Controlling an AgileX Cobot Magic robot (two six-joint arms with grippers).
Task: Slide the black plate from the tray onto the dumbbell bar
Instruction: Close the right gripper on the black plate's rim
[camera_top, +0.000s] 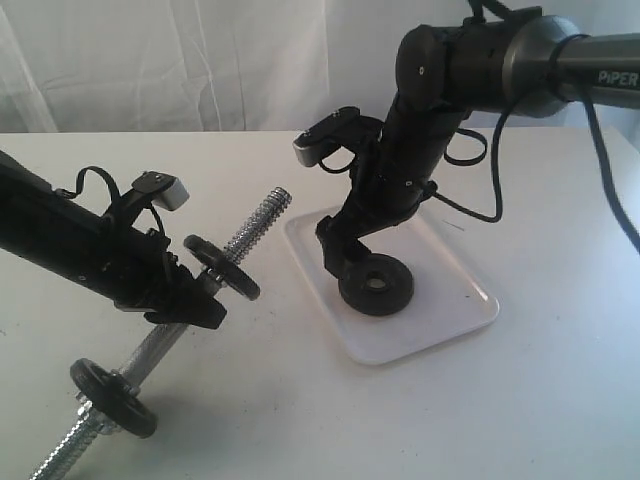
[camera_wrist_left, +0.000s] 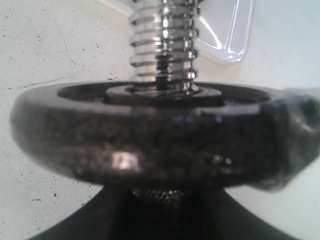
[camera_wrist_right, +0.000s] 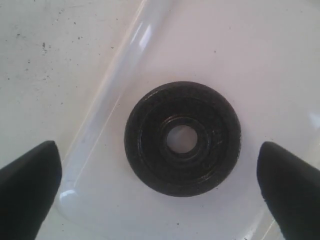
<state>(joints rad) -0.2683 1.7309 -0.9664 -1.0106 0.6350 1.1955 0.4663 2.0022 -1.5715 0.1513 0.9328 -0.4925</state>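
Bar (camera_top: 255, 222) lies diag., threaded end tilted up twd tray (camera_top: 440, 310); my L gripper (camera_top: 190, 305) clamped on its mid. Plate (camera_wrist_right: 145, 140) flat in tray, hole up. My R gripper (camera_wrist_right: 157, 145) over plate, jaws spread wide.

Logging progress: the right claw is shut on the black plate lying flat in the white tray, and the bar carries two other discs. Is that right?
No: the right claw is open, its fingers apart on either side of the black plate, not touching it, as the right wrist view shows. The rest stands.
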